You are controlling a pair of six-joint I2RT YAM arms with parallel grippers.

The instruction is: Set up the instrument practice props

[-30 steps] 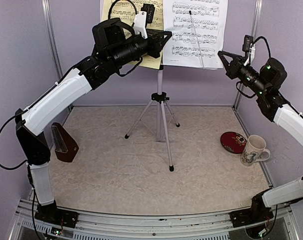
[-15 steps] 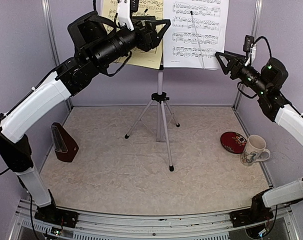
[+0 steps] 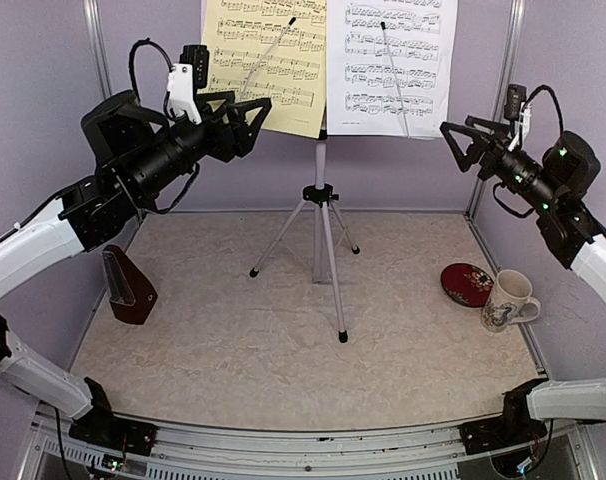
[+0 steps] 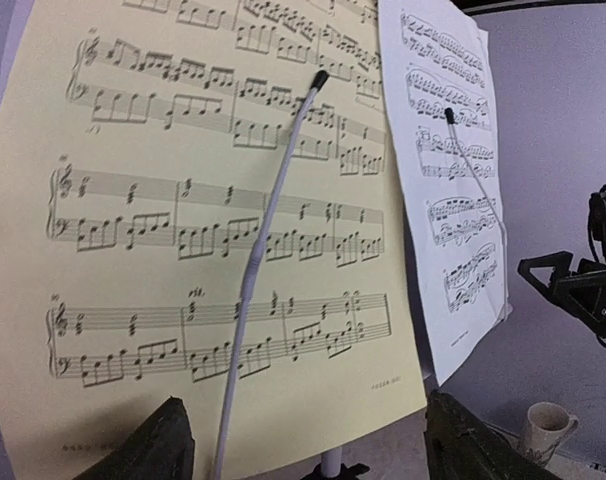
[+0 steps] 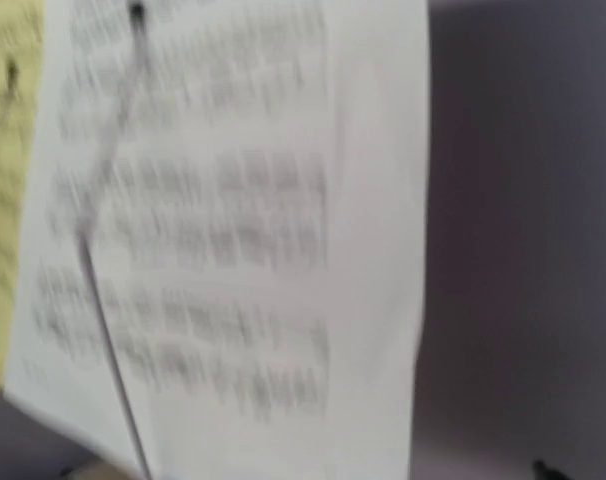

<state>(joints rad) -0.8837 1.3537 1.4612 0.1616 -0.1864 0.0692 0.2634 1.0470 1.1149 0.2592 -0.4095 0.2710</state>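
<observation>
Yellow sheet [image 3: 238,40], white sheet [image 3: 423,70]: side by side up on the stand [image 3: 320,170], each under a thin wire arm. My left jaws, right jaws: spread wide, gripping nothing, flanking the sheets. Metronome [image 3: 128,287]: upright on the surface [image 3: 283,350], left side.

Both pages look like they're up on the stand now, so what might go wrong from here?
The left claw hangs open right by the yellow sheet, which only a thin wire arm pins; a brush might slide it off or rock the tripod stand. The right claw is open beside the white sheet, same worry. The metronome stands near the left arm, which might topple it if lowered carelessly.
</observation>
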